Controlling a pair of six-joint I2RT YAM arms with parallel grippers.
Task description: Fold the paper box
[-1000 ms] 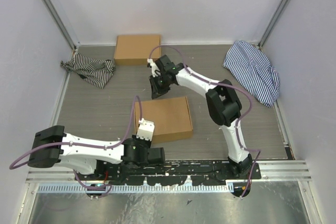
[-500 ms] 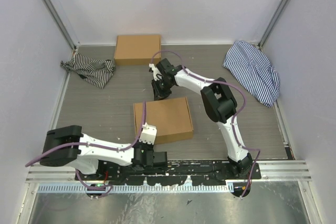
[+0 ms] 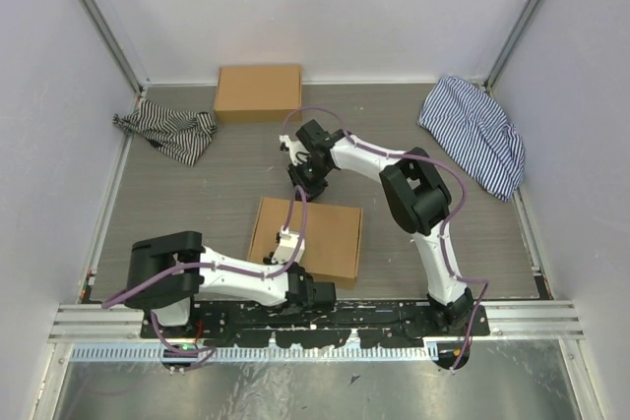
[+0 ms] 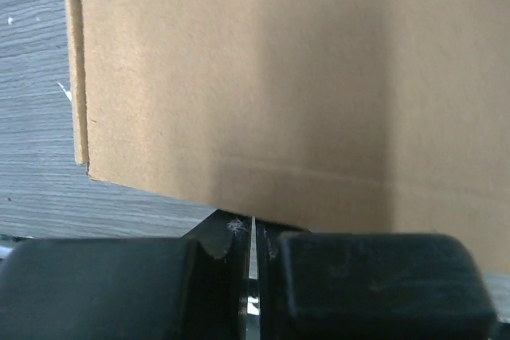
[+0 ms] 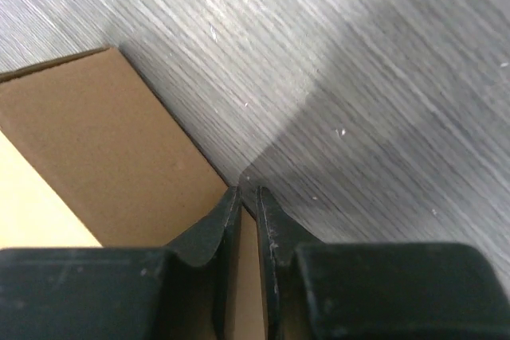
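Probably a robotics lab cell: white panel walls (image 3: 335, 7), aluminium frame rails (image 3: 101, 19).

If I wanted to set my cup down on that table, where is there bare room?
Bare tabletop lies between the black-striped cloth and the paper box, between the back box and the blue-striped cloth, and right of the right arm. Crowded: the near edge, where the left arm lies.

We see matt, fibrous paper on the plain brown cardboard paper box (image 3: 307, 240), with a faint crease in its skin. The grey wood-grain table (image 3: 197, 194) looks matt and finely streaked. The blue-striped cloth bundle (image 3: 472, 135) is soft, rumpled fabric, and the silver metal rails (image 3: 532, 317) gleam dully.
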